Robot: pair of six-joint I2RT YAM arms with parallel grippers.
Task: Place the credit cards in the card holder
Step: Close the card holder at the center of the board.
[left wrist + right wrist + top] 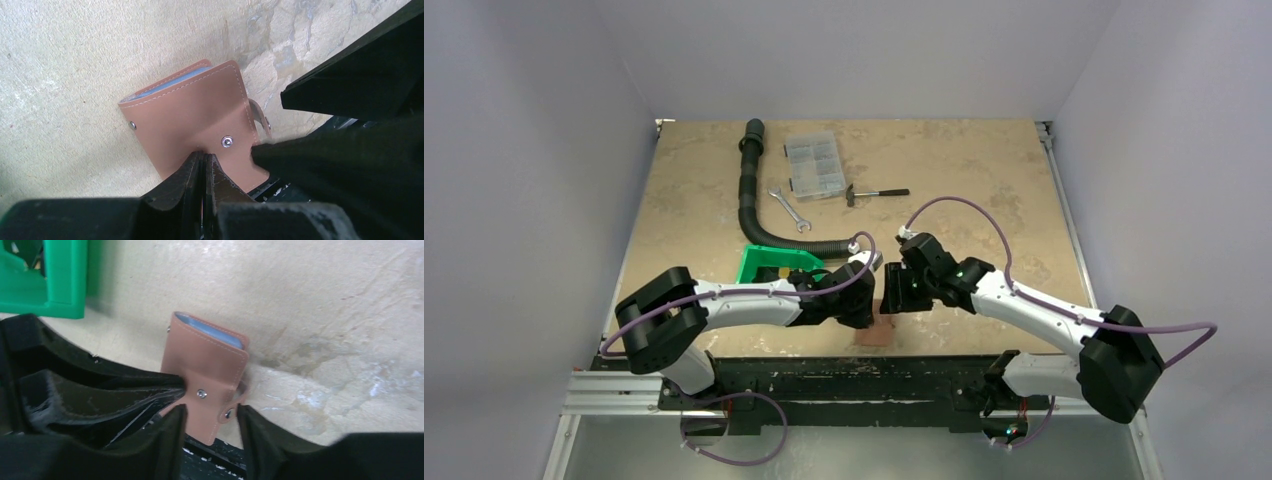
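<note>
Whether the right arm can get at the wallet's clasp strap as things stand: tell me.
Probably yes. The right end effector stands open over the wallet, with the clasp strap between its two fingers. The left end effector, shut, rests on the cover beside it but leaves the strap uncovered.

Soft, even light from above in the overhead view: the tan table is bright, the pale walls are greyish, and the only shadow is a dim patch beneath the arms. Up close, the right gripper looms black, blurred and almost featureless, while the card holder is crisp down to its stitching. The right wrist view is hazier, with the green bin slightly smeared.
</note>
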